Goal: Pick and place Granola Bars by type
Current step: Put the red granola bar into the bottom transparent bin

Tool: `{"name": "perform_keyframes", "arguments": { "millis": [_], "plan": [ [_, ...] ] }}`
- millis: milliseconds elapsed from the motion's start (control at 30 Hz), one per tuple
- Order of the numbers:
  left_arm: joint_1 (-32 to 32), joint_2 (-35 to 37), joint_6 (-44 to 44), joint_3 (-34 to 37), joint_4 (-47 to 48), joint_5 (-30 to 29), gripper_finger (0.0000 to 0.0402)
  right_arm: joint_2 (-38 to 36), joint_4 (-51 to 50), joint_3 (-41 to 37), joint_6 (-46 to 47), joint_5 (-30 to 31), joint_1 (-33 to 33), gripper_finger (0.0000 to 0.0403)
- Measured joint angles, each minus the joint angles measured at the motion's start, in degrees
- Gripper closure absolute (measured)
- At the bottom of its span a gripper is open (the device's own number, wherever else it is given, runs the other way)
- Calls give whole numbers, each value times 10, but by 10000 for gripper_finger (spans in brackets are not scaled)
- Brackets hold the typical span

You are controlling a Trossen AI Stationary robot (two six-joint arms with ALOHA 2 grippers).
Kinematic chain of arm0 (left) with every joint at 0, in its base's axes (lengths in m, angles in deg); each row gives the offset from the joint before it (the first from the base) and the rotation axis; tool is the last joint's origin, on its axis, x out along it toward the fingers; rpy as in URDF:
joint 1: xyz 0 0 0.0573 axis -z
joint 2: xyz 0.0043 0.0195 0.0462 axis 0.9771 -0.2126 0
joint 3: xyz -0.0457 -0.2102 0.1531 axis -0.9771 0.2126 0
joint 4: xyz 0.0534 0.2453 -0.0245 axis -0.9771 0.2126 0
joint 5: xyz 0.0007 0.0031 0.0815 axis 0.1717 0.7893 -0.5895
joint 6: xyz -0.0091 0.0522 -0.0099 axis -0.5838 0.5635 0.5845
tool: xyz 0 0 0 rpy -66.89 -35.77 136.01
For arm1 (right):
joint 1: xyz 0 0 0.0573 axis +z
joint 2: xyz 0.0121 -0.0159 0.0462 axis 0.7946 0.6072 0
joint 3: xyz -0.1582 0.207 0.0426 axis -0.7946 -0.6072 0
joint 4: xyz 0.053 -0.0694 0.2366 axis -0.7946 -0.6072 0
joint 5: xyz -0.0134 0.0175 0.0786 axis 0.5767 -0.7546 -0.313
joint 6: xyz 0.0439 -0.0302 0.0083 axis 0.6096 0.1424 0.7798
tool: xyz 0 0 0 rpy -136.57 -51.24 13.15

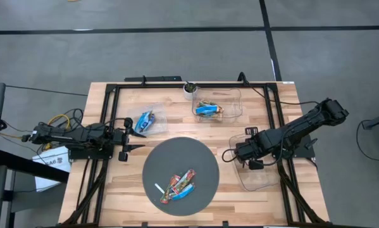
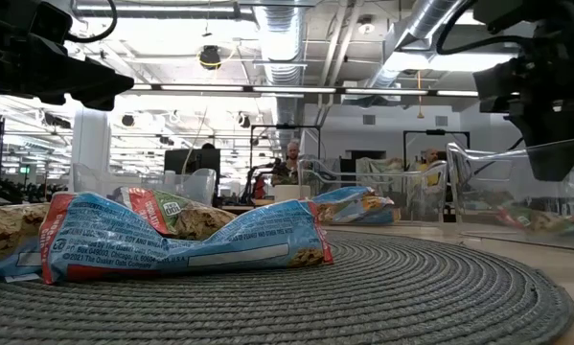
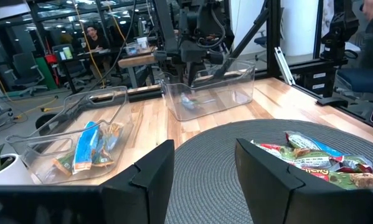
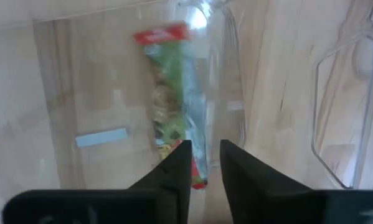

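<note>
- The right tool (image 4: 203,163) hangs over the clear bin (image 1: 260,177) at the right side of the wooden counter (image 1: 113,196), its fingers slightly parted and grasping nothing.
- A red-and-green granola bar (image 4: 174,106) lies on that bin's floor just under the right tool.
- The left tool (image 3: 202,168) waits at the left side of the counter, beside the round grey mat (image 1: 152,166), fingers spread apart and empty.
- On the mat lie several multicoloured bars (image 1: 181,185) and a thin white stick (image 1: 160,189).
- A clear bin (image 1: 157,125) near the left tool holds a blue-and-white bar (image 1: 145,121).
- Another clear bin (image 1: 233,104) at the far edge holds bright blue bars (image 1: 208,109), beside a small potted plant (image 1: 190,88).
</note>
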Motion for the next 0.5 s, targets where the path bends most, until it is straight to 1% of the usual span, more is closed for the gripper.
{"name": "perform_keyframes", "arguments": {
  "millis": [233,400,500],
  "plan": [
    [0,0,0,0,0,0,239,0,12,0,1,0,0,284],
    [0,0,0,0,0,0,239,-4,18,19,19,0,0,271],
    [0,0,0,0,0,0,239,-4,1,44,22,0,4,266]
  ]
}}
